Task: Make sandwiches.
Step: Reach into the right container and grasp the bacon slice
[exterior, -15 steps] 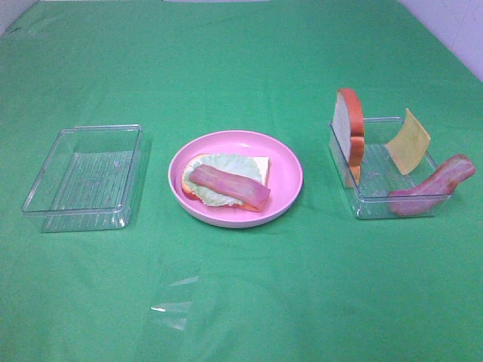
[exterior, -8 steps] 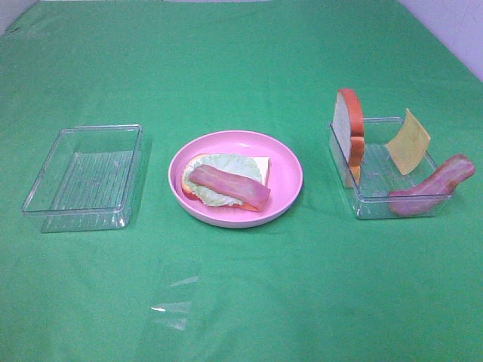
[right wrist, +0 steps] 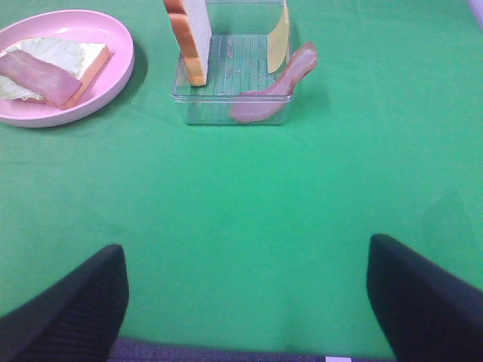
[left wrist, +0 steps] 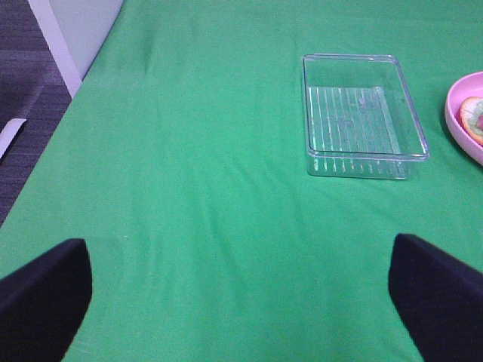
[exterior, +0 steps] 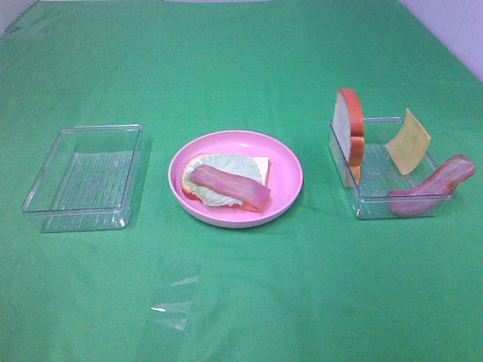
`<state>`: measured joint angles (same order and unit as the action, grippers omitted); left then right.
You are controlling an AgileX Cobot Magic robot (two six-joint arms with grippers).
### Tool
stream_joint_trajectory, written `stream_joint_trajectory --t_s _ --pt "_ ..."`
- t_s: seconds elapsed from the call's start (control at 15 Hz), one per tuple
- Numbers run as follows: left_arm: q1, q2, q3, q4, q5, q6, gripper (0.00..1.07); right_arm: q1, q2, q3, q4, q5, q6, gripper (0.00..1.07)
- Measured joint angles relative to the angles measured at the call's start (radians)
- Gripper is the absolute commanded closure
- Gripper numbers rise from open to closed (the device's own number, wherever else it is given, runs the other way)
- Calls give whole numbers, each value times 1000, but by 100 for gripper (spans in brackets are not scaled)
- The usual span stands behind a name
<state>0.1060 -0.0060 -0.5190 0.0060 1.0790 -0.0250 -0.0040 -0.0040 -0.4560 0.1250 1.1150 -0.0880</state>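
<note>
Both your grippers are hanging wide open and empty, left gripper [left wrist: 240, 260] and right gripper [right wrist: 245, 253] alike. Bottom bread slice [exterior: 260, 164], lettuce leaf [exterior: 223, 167] and bacon strip [exterior: 229, 187] are lying stacked on the pink plate [exterior: 287, 170]. Upright bread slice [exterior: 350, 127], cheese square [exterior: 408, 141] and second bacon strip [exterior: 432, 185] are leaning in the right tray [exterior: 362, 204].

I see a test room, green cloth [exterior: 241, 302] spread wide, toy food [exterior: 229, 186] mid frame, white wall [exterior: 459, 30] upper right.

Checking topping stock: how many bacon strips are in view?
2. One bacon strip lies on the lettuce on the pink plate; the second bacon strip leans over the right tray's rim. Hidden ones seem unlikely.
</note>
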Motion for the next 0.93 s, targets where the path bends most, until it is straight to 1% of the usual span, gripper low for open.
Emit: stream_joint_trajectory --t_s 0.27,0.33,0.47,0.73,0.87,0.93 --pt "0 0 0 0 0 0 6 0 20 -4 26 -19 2 23" --pt "0 0 0 0 0 0 6 0 113 -15 26 -96 2 23" --pt "0 0 0 0 0 0 6 0 208 -18 26 -196 2 23" --pt "0 0 0 -6 0 0 6 0 498 -18 35 -423 3 23" --pt "0 0 0 -6 0 0 6 0 598 -18 40 -469 3 23" --pt "0 0 0 -6 0 0 6 0 731 -21 53 -485 21 23"
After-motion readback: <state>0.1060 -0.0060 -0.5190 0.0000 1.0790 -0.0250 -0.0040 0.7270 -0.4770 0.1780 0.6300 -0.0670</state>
